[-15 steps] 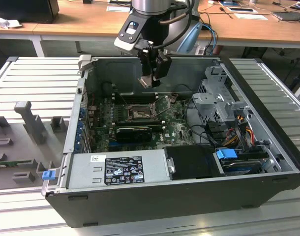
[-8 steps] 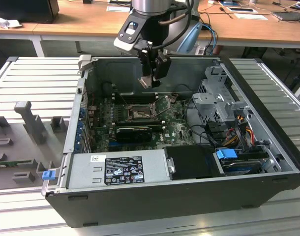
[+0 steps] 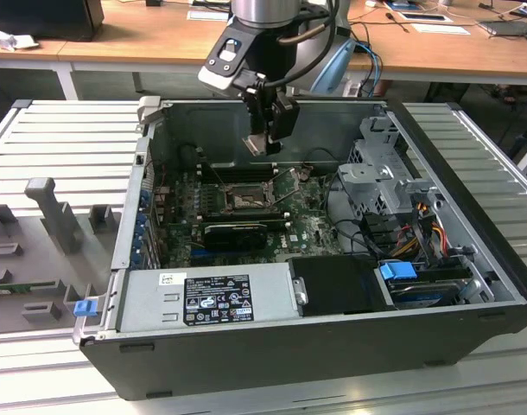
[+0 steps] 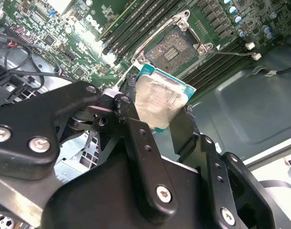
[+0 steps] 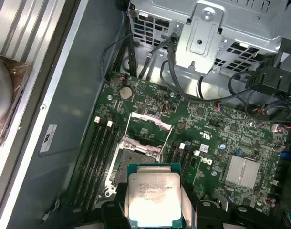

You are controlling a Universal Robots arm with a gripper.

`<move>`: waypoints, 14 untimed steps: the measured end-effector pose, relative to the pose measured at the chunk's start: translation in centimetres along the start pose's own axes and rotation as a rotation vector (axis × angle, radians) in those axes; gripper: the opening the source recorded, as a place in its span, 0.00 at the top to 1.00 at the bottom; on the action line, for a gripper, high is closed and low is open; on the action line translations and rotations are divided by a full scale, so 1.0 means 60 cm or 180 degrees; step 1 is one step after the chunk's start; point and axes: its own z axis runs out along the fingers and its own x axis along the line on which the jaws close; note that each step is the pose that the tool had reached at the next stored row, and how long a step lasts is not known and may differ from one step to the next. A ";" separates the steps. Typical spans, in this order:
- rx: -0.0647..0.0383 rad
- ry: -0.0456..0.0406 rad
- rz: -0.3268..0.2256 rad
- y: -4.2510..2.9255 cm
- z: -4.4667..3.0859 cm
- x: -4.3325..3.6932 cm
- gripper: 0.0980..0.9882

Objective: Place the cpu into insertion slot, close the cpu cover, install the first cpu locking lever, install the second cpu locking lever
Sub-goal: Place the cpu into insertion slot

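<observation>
My gripper hangs inside the open computer case, shut on the cpu by two opposite edges. In both wrist views the cpu shows a flat tan-silver face with a green rim, held between the black fingers. It is in the air above the green board, apart from the insertion slot. The slot's grey pin field lies bare. The cpu cover stands swung open at one side of the slot.
Long black memory slots flank the socket. A silver drive cage with cables fills the exterior view's right. A grey power supply lies along the near wall, and a black card sits close to the socket.
</observation>
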 end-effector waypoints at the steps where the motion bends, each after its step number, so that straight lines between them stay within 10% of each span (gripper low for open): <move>1: 0.0000 -0.0001 0.0015 0.000 0.000 0.000 0.52; 14: -0.0004 -0.0017 0.0188 0.000 0.003 0.000 0.52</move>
